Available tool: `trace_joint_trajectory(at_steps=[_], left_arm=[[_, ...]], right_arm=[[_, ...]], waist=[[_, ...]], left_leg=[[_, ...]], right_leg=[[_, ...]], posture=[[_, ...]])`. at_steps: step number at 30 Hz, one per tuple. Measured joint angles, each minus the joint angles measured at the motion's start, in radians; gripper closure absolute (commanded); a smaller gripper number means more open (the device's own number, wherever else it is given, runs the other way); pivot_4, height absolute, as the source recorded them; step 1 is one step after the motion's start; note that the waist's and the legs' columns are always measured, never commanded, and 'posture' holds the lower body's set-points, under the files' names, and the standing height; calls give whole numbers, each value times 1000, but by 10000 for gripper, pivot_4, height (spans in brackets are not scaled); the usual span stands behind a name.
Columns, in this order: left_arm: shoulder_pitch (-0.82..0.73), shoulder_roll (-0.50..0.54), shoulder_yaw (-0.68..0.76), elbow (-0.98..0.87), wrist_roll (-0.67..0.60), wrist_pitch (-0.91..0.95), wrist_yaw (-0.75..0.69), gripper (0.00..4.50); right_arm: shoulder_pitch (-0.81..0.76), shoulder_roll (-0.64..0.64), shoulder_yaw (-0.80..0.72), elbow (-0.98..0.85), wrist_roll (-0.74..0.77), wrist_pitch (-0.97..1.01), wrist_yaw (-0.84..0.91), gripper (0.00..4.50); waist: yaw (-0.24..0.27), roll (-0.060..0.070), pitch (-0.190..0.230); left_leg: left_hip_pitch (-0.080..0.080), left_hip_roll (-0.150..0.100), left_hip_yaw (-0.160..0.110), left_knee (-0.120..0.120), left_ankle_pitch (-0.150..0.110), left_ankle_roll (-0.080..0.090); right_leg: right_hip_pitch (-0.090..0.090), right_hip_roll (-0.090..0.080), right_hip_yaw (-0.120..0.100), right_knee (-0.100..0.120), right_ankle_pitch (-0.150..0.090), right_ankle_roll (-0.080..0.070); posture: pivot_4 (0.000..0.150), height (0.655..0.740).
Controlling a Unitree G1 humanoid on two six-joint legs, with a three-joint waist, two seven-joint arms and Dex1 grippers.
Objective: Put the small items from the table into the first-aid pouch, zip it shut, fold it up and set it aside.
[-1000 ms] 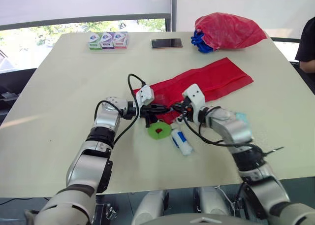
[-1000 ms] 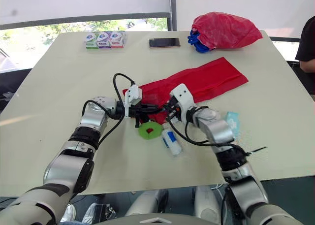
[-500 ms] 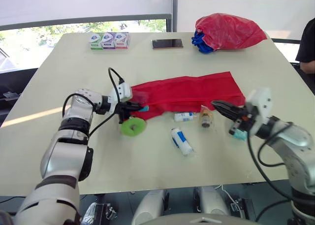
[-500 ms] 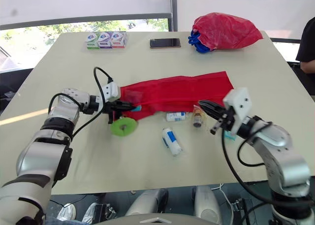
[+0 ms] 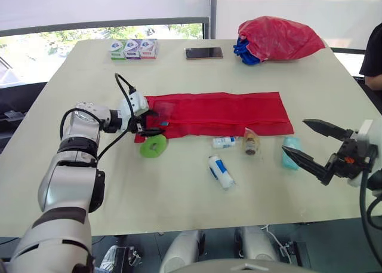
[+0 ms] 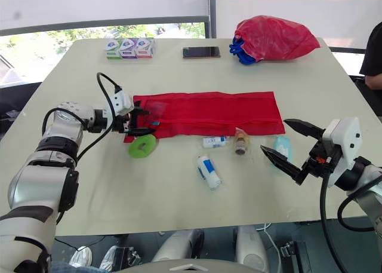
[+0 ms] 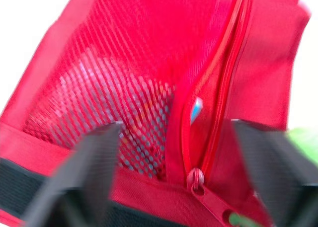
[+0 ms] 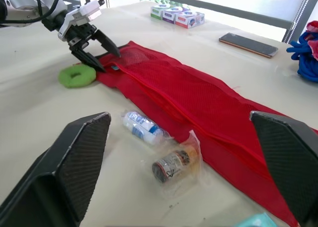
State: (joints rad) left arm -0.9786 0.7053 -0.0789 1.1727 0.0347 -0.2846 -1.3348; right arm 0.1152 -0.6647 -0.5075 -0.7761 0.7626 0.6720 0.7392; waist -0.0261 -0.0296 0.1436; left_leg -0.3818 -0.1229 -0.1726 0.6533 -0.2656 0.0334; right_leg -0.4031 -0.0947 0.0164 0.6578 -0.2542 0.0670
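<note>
The red first-aid pouch [image 5: 218, 113] lies unfolded flat across the table, its zip [image 7: 218, 88] partly open. My left gripper [image 5: 156, 124] is open at the pouch's left end, its fingers [image 7: 84, 172] spread either side of the mesh and zip pull [image 7: 195, 180]. My right gripper [image 5: 293, 134] hangs open over the table's right side, holding nothing, well above a teal packet [image 5: 290, 153]. In front of the pouch lie a green ring [image 5: 153, 146], a small white bottle [image 5: 224, 142], a wrapped brown vial [image 5: 250, 143] and a white-and-blue tube [image 5: 220, 171].
At the back of the table sit a red bag with blue gloves [image 5: 277, 39], a phone [image 5: 203, 52] and a row of small boxes [image 5: 132, 48]. A person [image 5: 374, 58] is at the far right edge.
Both grippers moved apart from the table's middle, drawing the pouch out flat, then opened and let go of it. The right arm swung far right. The small items now lie uncovered.
</note>
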Motion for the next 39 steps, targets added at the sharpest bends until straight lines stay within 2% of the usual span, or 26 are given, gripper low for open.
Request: trace_joint_trajectory(at_steps=[5, 8, 13, 18, 22, 23, 24, 25, 26, 30, 32, 33, 39], left_arm=[[-4, -26, 26, -84, -39, 26, -33, 391], [-6, -95, 31, -184, -62, 78, -21, 391], [14, -263, -17, -295, -34, 102, 114, 391], [9, -355, -89, -250, 35, 100, 237, 391], [-14, -365, -125, -180, 85, 77, 280, 391], [-20, -364, -134, -157, 104, 60, 292, 5298], [-22, -362, -141, -145, 118, 47, 300, 6982], [-31, -364, -144, -115, 123, 26, 318, 10759], [-41, -368, -138, -96, 122, 24, 332, 16595], [-56, -369, -125, -71, 119, 12, 344, 32024], [-56, -369, -125, -63, 119, 4, 327, 42214], [-53, -367, -126, -62, 119, -3, 315, 44552], [-33, -344, -125, -66, 116, -3, 268, 44552]], right_arm=[[7, -8, 0, 0, 15, -3, -33, 0], [-8, -16, 0, -2, 31, -6, -55, 0], [-20, -24, 4, -12, 53, -12, -87, 0], [5, -44, -2, -19, 56, -5, -137, 0], [13, -60, -13, -37, 78, -1, -162, 0], [19, -64, -18, -42, 84, -1, -166, 0], [24, -66, -20, -44, 87, -1, -170, 0], [38, -67, -25, -48, 96, 0, -180, 0], [45, -70, -25, -50, 104, 1, -183, 0], [59, -75, -26, -62, 110, 1, -201, 0], [61, -76, -26, -70, 115, 0, -208, 0], [62, -77, -26, -71, 117, 0, -211, 0], [65, -78, -25, -71, 127, -4, -218, 0]], waist=[[15, 0, 0], [23, -1, 0], [22, -1, 0], [14, -1, 0], [15, -1, 0], [17, -1, 0], [18, -1, 0], [19, -1, 0], [20, -1, 0], [21, -1, 0], [21, -1, 0], [20, -1, 0], [16, -1, 0]], left_leg=[[0, 0, 0, 1, 0, 0], [0, -1, -1, 1, 0, 0], [0, -1, -1, 1, 0, 1], [1, 0, 0, 1, 0, 0], [0, -1, 0, 1, 0, 1], [0, -1, 0, 1, 0, 1], [0, -1, 0, 1, 0, 1], [0, -1, 0, 1, 0, 1], [0, -1, 0, 1, 0, 1], [0, -1, 0, 1, 0, 1], [0, -1, 0, 1, 0, 1], [0, -1, 0, 1, 0, 1], [1, -1, 0, 1, 0, 1]], right_leg=[[1, 0, -1, 0, 0, 0], [2, -1, -1, -1, 0, 0], [2, -1, -1, -1, 0, 0], [2, -1, 0, -1, 0, 0], [2, -1, -1, -1, 0, 1], [2, -1, -1, -1, 0, 1], [3, -1, -1, -1, 0, 1], [3, -1, -1, -1, 0, 1], [3, -1, -1, -1, 0, 1], [3, -1, -1, -1, 0, 1], [3, -1, -1, -1, 0, 1], [3, -1, -1, -1, 0, 1], [2, -1, -1, -1, 0, 1]], posture=[[1500, 7400], [1500, 7400], [1500, 7400], [1500, 7400], [1500, 7400], [1500, 7400], [1500, 7400], [1500, 7400], [1500, 7400], [1500, 7400], [1500, 7400], [1500, 7400], [1500, 7400]])
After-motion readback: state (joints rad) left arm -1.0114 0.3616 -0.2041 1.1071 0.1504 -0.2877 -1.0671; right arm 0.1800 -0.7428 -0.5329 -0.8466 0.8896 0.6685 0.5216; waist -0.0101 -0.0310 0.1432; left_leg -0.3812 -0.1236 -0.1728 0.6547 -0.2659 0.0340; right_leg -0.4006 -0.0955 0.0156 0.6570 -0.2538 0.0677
